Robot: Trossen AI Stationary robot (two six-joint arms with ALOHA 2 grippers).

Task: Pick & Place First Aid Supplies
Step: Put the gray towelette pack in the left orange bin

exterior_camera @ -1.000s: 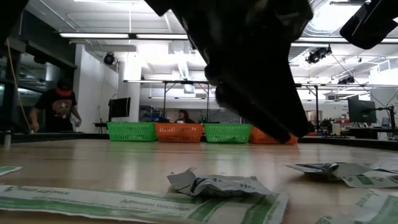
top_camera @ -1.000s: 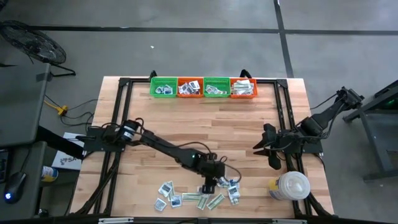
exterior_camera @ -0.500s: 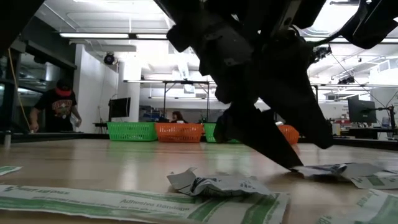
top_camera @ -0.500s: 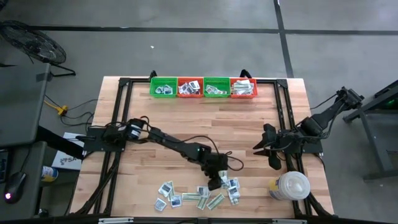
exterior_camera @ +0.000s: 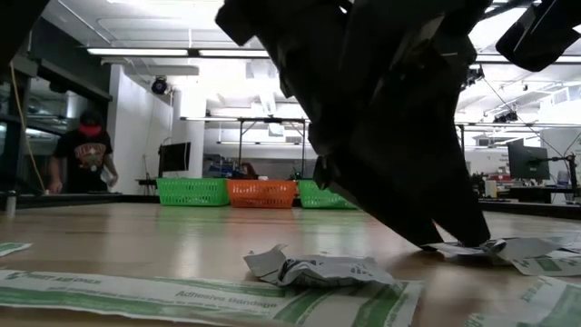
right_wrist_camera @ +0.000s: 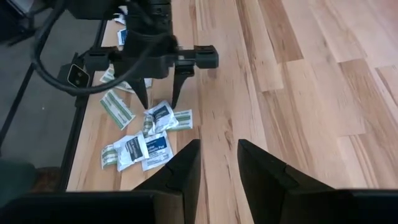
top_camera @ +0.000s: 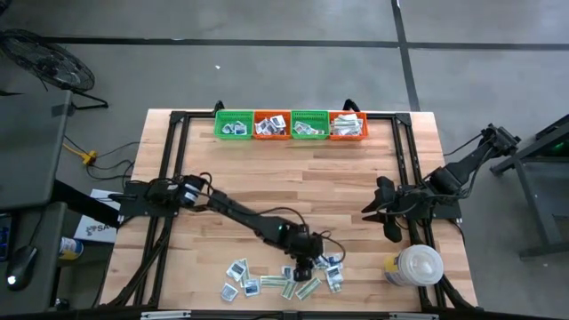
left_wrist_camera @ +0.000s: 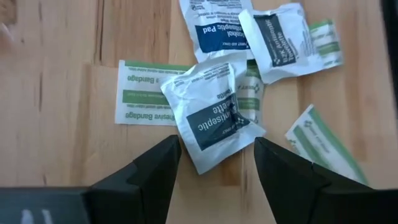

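Left gripper (left_wrist_camera: 214, 163) is hovering half open over a white antiseptic packet (left_wrist_camera: 211, 118), so I'd be centering before pinching.

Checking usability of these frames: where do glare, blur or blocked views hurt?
Low view: left gripper looms as a dark silhouette, ceiling lights glaring behind. Left wrist view: white packet sharp, print readable. High view: packets tiny.

Left tool (top_camera: 306, 268) lower, over packet (left_wrist_camera: 211, 115)
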